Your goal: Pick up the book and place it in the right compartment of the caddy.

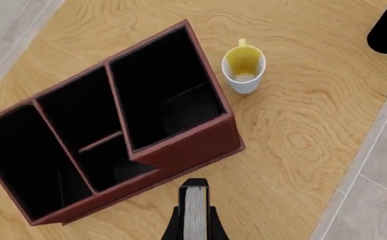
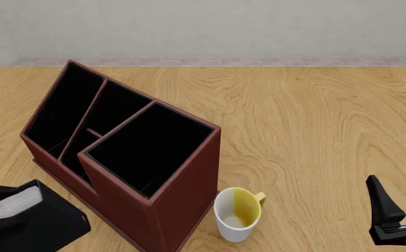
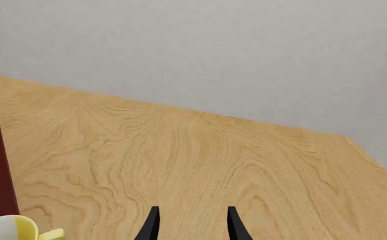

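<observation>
The book [image 1: 195, 202] is a thick black hardcover with its pale page edge facing the left wrist camera. My left gripper [image 1: 195, 225] is shut on it, one finger on each cover. In the front view the book [image 2: 21, 210] hangs at the near left, beside the caddy's tall end and outside it. The caddy [image 2: 189, 184] is a red-brown box with a black interior. Its right compartment [image 2: 150, 149] is the big square section at the tall end, also seen in the left wrist view [image 1: 163, 90]. My right gripper [image 2: 402, 197] stands open and holds nothing.
A white mug with a yellow inside [image 2: 236, 212] stands on the table against the near right of the caddy; it also shows in the left wrist view [image 1: 243, 65]. The caddy's narrower slots [image 2: 70, 113] lie to the left. Bare wood stretches to the right and back.
</observation>
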You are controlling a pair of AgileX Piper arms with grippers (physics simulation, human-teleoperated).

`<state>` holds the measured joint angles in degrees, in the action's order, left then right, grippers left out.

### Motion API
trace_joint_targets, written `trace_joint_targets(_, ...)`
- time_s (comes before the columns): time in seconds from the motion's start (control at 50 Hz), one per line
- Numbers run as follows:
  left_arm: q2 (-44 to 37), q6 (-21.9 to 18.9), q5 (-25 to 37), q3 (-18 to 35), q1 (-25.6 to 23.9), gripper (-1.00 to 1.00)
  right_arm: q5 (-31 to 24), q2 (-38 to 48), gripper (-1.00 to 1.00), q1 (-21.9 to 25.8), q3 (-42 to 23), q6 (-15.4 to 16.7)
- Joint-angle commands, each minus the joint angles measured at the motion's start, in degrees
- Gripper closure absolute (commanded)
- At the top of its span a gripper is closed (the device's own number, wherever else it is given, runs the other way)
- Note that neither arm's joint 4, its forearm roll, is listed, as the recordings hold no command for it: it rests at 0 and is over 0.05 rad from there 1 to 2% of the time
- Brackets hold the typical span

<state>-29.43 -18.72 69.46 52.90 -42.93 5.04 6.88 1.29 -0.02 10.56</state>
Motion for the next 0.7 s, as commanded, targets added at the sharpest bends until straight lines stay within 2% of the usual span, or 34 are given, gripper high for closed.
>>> trace_joint_targets(0.02,-3.7,-3.47,0.44,6.14,2.78,1.0,0.09,0.12,-1.0,0.09,0.01,0.22)
trace_joint_targets(0.18,-6.61,-4.52,0.44,10.93,4.93,1.0,-0.32,-0.33,-1.0,0.11,0.01,0.18)
trace_joint_targets(0.7,-11.95,-8.39,0.44,16.54,9.59,1.0,0.49,0.57,-1.0,0.25,-0.03,0.22)
